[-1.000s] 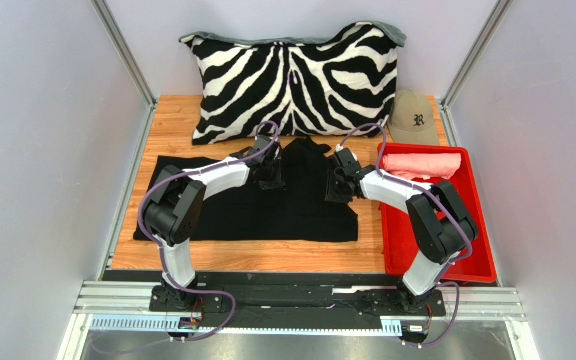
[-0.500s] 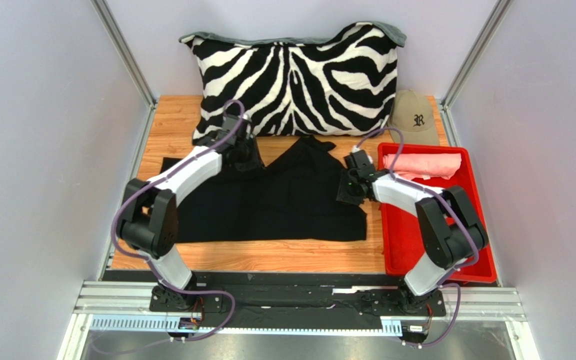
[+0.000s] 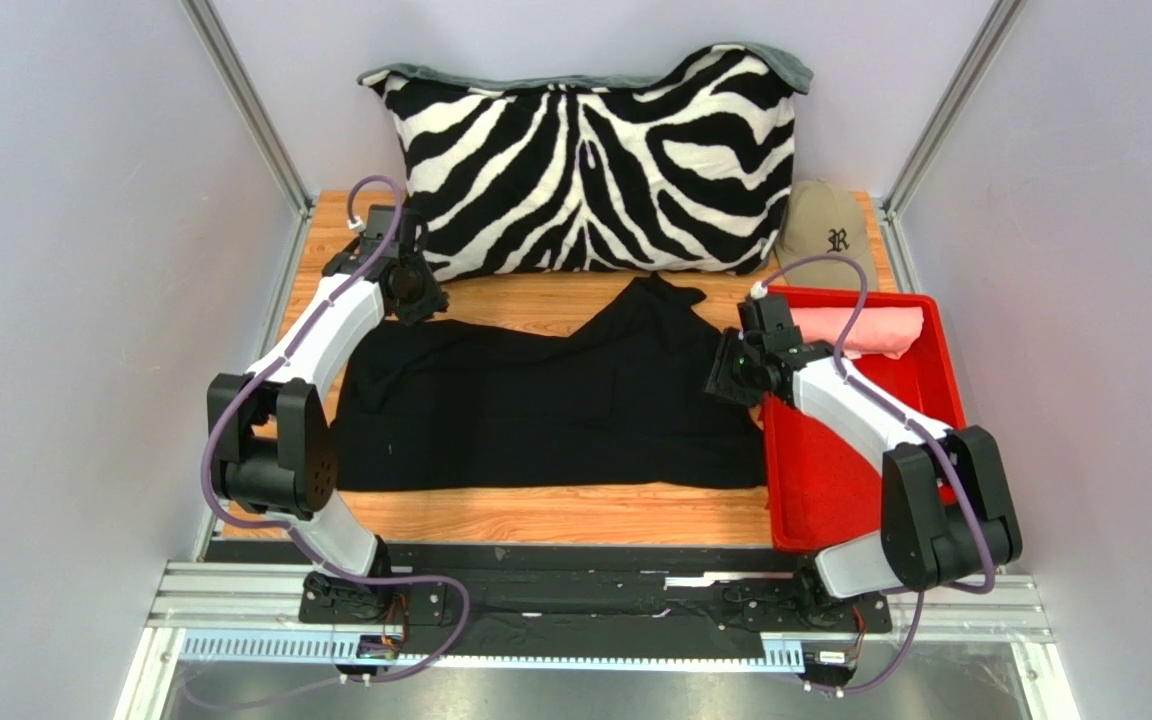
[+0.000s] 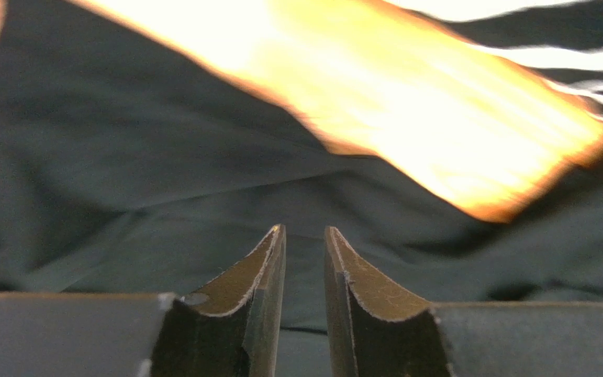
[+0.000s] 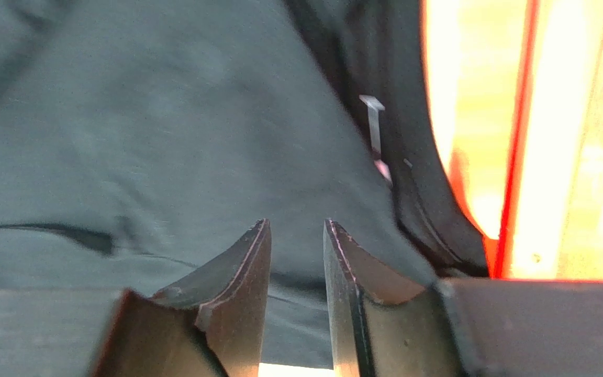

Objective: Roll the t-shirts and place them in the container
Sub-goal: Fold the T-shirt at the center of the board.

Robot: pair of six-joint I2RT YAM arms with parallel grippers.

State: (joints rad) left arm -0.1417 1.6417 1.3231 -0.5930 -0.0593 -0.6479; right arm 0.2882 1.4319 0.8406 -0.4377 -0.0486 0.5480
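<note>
The left arm stretched from a bent elbow at the table's (image 3: 537,513) left edge toward the far-left corner, its left gripper (image 3: 414,285) poised by the zebra pillow's (image 3: 582,150) lower corner, over the far-left end of the black t-shirt (image 3: 537,405). Its fingers (image 4: 265,271) stood narrowly parted, pinching nothing. The right arm angled up-left across the red tray (image 3: 823,483), placing the right gripper (image 3: 732,375) at the tray's left rim, above the shirt's right edge. Its fingers (image 5: 242,267) were likewise slightly apart and empty. The black shirt lay spread across mid-table. The salmon-pink t-shirt (image 3: 853,327) sat at the tray's far end, near a tan cap (image 3: 830,225).
</note>
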